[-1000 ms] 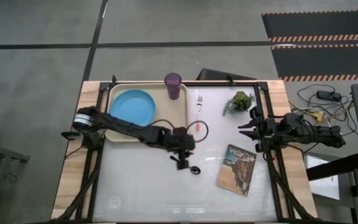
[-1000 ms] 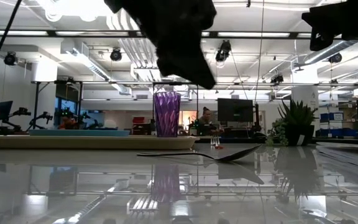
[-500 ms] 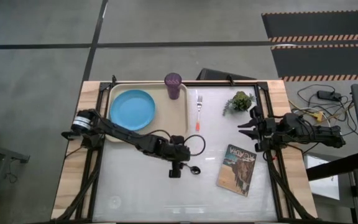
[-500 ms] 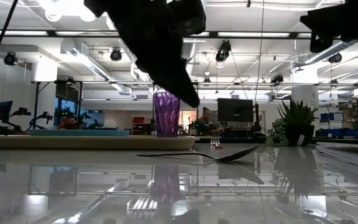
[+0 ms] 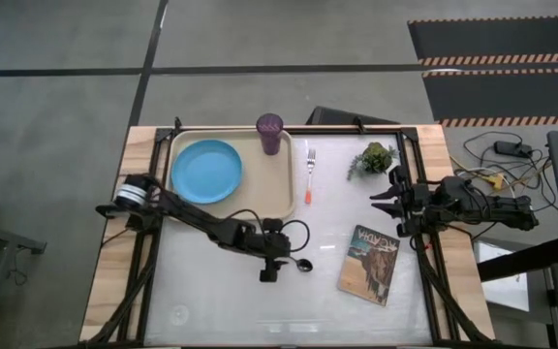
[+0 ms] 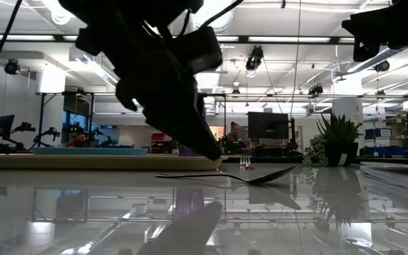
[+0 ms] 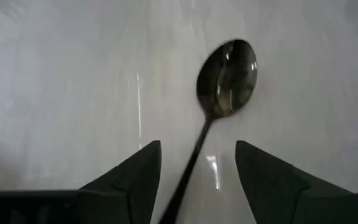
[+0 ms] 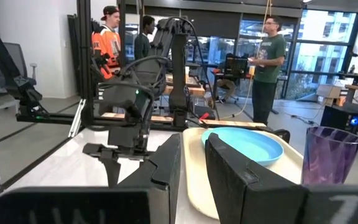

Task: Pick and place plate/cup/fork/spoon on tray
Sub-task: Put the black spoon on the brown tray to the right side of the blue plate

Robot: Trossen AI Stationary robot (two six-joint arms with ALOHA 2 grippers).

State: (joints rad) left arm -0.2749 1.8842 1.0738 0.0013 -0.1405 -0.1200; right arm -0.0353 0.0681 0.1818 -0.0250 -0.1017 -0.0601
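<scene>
The dark spoon lies on the white table, right of the tray's near corner. My left gripper is low over it and open, one finger on each side of the thin handle, and I see no touch. From table height its fingertips hang just above the spoon. The cream tray at far left carries the light-blue plate and the purple cup. The orange-handled fork lies right of the tray. My right gripper waits at the right, slightly open with nothing between its fingers.
A small green potted plant stands at the far right. A book with a picture cover lies to the right of the spoon. People stand in the room beyond the table.
My left gripper has come down toward the table and moved a little toward the near edge, ending over the spoon's handle. The spoon, fork, cup and plate lie where they were.
</scene>
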